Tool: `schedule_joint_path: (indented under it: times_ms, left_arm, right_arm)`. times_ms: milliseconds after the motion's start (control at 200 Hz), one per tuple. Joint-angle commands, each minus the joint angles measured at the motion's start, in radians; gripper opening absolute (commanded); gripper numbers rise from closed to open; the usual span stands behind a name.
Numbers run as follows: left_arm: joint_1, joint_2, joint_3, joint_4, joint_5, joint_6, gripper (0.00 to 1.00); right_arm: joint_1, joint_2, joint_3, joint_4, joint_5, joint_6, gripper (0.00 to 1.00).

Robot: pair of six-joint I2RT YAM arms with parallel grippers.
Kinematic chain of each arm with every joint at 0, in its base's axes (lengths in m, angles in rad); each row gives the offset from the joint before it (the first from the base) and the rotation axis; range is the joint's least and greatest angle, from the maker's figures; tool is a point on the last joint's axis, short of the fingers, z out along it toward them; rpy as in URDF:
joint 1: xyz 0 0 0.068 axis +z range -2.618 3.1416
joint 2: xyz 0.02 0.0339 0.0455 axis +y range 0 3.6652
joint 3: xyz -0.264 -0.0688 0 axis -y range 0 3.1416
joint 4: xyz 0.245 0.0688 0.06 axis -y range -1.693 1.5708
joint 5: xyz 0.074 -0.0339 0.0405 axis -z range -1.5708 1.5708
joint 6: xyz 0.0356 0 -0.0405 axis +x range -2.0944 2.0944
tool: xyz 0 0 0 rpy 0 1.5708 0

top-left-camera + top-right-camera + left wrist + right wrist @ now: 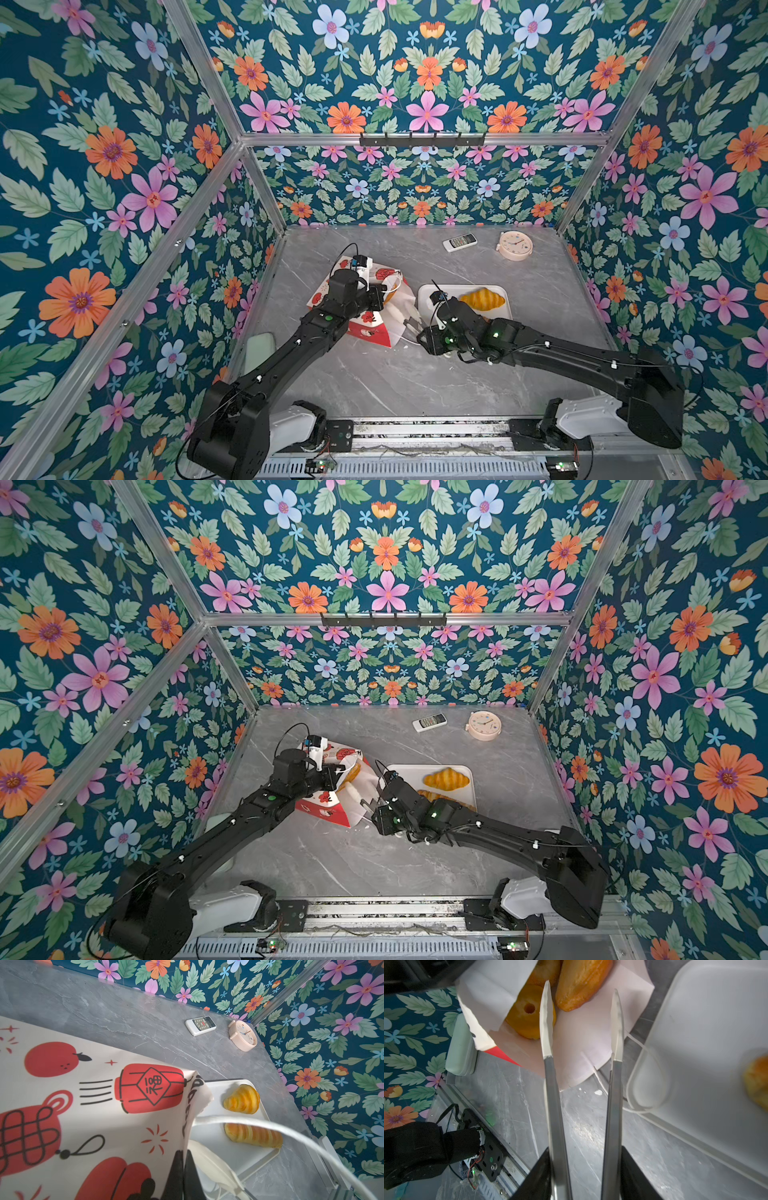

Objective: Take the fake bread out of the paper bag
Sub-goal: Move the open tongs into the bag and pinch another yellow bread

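- Two pieces of bread are seen on the tray (706,1022): a croissant (482,299) and a twisted stick (253,1135), laid side by side.
- More bread is seen inside the bag (370,330), which is laid on its side on the worktop (374,382) with its mouth toward the tray. A ring donut (527,1016) and a bun (579,982) are found just inside the mouth.
- The bag's upper rim is pinched by the closed left pincer (184,1153), so the mouth is kept gaping.
- The right pincer (581,1022) is held open at the mouth. Its long white-tipped fingers (547,1022) are set apart with nothing between them. One tip is seen in front of the donut, but contact cannot be told.
- One cord handle (652,1088) is draped over the tray's corner.
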Motion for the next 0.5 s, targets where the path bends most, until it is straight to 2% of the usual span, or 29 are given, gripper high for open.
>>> schedule_joint_path:
  times_ms: [0,495]
  left_arm:
    - [0.001,-0.010,0.003,0.013,0.007,0.002,0.00]
    - [0.000,-0.011,0.019,0.014,0.014,-0.004,0.00]
  right_arm:
    - [-0.021,0.039,0.005,0.145,-0.040,-0.008,0.48]
    - [-0.120,0.132,0.004,0.242,-0.120,-0.011,0.48]
